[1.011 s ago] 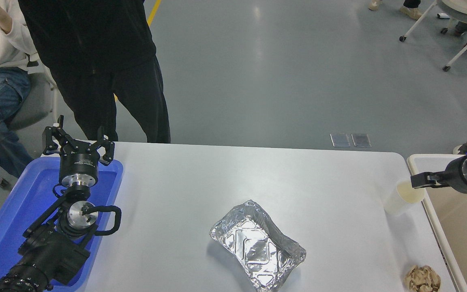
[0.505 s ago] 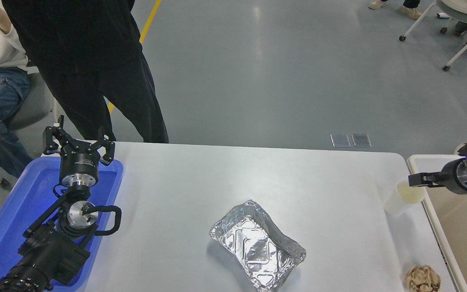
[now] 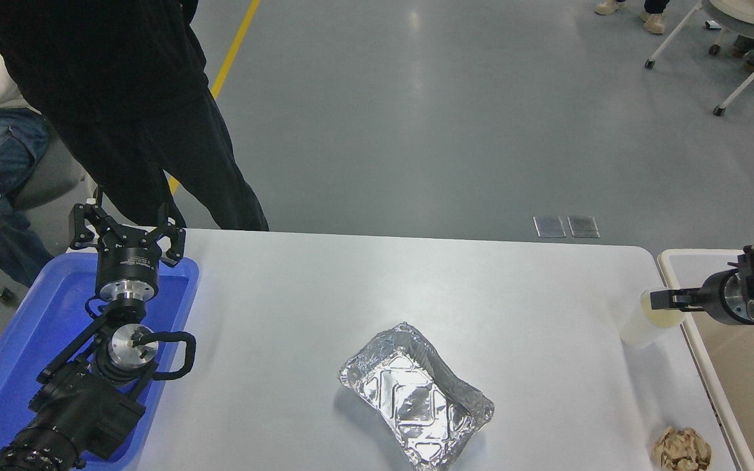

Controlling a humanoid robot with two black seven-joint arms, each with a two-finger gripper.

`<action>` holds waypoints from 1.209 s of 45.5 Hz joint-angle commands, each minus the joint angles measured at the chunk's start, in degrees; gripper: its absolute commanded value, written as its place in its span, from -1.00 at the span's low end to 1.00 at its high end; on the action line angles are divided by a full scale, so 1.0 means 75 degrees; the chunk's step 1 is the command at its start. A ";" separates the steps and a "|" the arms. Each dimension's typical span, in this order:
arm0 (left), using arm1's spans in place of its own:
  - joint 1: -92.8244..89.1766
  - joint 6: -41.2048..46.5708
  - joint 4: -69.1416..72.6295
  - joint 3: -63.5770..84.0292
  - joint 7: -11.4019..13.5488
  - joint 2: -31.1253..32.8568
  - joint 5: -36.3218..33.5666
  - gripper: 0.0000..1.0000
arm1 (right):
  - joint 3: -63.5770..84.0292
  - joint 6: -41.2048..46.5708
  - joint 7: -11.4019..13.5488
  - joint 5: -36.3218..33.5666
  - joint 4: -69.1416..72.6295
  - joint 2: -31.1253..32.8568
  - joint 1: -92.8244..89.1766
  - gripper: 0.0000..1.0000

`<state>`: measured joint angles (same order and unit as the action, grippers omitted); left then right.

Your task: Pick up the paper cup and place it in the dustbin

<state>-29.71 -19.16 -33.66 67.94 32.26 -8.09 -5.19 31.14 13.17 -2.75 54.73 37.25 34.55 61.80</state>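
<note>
The white paper cup (image 3: 642,324) stands on the table near its right edge, its cream inside showing. My right gripper (image 3: 660,299) comes in from the right edge and lies across the cup's rim, its tip over the opening. Its black tip shows only as one narrow bar from this side. Right of the cup and just off the table edge is the beige dustbin (image 3: 675,258) with its cream-white rim, and the right arm hangs over it. My left gripper (image 3: 127,232) is parked open above the blue tray (image 3: 17,353) at the lower left.
A crinkled silver foil tray (image 3: 416,396) lies in the middle of the table's front half. A crumpled brown paper ball (image 3: 681,450) sits at the front right corner. A person in black (image 3: 122,98) stands at the far left side, another sits beside them.
The right gripper has slid a little to the left across the cup's rim and its wrist has turned. The cup has stayed in place. The person in black has shifted left.
</note>
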 commanded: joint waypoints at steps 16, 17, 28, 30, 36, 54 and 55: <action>0.0000 0.0000 0.0000 0.0000 0.0000 0.0000 0.0000 0.98 | 0.0008 -0.0197 -0.0043 0.0238 -0.0267 -0.0130 -0.0294 0.07; 0.0000 0.0000 0.0000 0.0000 0.0000 0.0000 0.0000 0.98 | 0.0008 -0.0197 -0.0043 0.0238 -0.0267 -0.0130 -0.0294 0.05; 0.0000 0.0000 0.0000 0.0000 0.0000 0.0000 0.0000 0.98 | 0.0078 -0.0162 -0.0055 0.0261 -0.0255 -0.0130 -0.0365 -0.92; 0.0000 0.0000 0.0000 0.0000 0.0000 0.0000 0.0000 0.98 | 0.0078 -0.0162 -0.0055 0.0331 -0.0255 -0.0130 -0.0353 -1.00; 0.0000 0.0000 0.0000 0.0000 0.0000 0.0000 0.0000 0.98 | 0.0078 -0.0139 -0.0055 0.0496 -0.0255 -0.0118 -0.0341 -1.00; 0.0000 0.0000 0.0000 0.0000 0.0000 0.0000 0.0000 0.98 | -0.0039 -0.0068 -0.0067 0.0356 -0.0150 -0.0048 -0.0107 -1.00; 0.0000 0.0000 0.0000 0.0000 0.0000 0.0000 0.0000 0.98 | -0.0074 -0.0056 -0.0079 0.0344 -0.0138 -0.0036 -0.0049 -1.00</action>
<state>-29.71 -19.16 -33.66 67.94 32.26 -8.09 -5.19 31.21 12.35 -3.18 57.84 35.44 33.91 59.91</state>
